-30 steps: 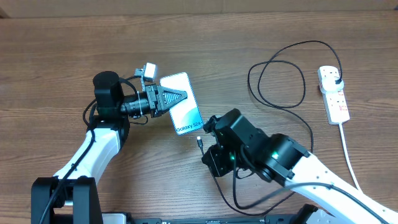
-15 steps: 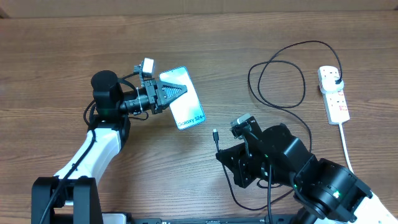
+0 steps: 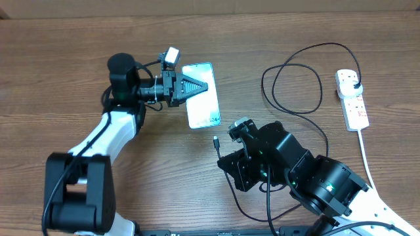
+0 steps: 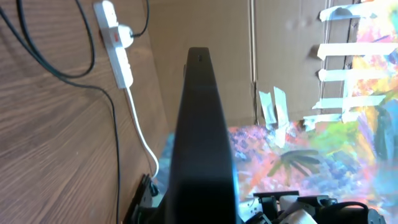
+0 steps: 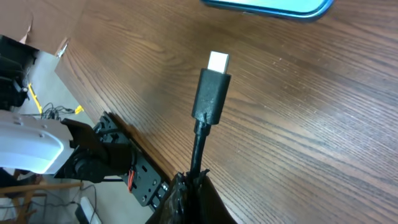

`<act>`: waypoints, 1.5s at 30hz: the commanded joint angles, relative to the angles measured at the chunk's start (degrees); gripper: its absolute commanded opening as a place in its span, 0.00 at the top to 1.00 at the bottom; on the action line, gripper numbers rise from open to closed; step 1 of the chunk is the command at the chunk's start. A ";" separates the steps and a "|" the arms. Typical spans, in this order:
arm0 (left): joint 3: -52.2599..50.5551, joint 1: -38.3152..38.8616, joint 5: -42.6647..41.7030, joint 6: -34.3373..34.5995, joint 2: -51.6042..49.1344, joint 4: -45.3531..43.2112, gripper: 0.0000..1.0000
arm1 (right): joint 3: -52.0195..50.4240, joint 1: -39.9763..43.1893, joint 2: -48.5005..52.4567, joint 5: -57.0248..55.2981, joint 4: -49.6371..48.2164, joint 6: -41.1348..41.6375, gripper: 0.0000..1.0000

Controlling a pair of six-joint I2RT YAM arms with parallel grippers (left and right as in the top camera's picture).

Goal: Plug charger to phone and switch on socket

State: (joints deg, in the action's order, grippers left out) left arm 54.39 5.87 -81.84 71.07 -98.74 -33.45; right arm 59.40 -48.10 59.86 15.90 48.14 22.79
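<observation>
Against brown wooden tabletop (image 3: 59,52), the slim phone (image 3: 205,110) shows a pale cyan screen.

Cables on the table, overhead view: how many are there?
2. The black charger cable loops from the power strip at right to the right gripper; the white cord leaves the strip toward the front edge. Parts hide under the right arm.

Overhead cam looks straight down at the whole bench (image 3: 52,39). Left wrist cam sits right behind the phone (image 4: 202,143), edge-on, facing the socket (image 4: 118,43), which overhead shows too. Right wrist cam hovers close over the charger (image 5: 213,93) tip, phone corner up top.
</observation>
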 commanded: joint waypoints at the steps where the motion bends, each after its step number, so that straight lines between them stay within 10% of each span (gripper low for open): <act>1: 1.79 2.05 -3.23 0.24 -1.51 -0.31 0.96 | -0.79 -0.17 -0.02 0.68 -0.57 3.28 0.96; 45: 1.79 2.73 0.17 -8.28 -1.60 -0.24 0.96 | -3.87 -0.17 8.04 -0.66 -7.04 8.87 0.96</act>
State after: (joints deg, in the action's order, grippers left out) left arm 54.48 8.91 -82.43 65.06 -100.66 -33.43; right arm 55.48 -48.10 68.10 14.85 41.19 31.53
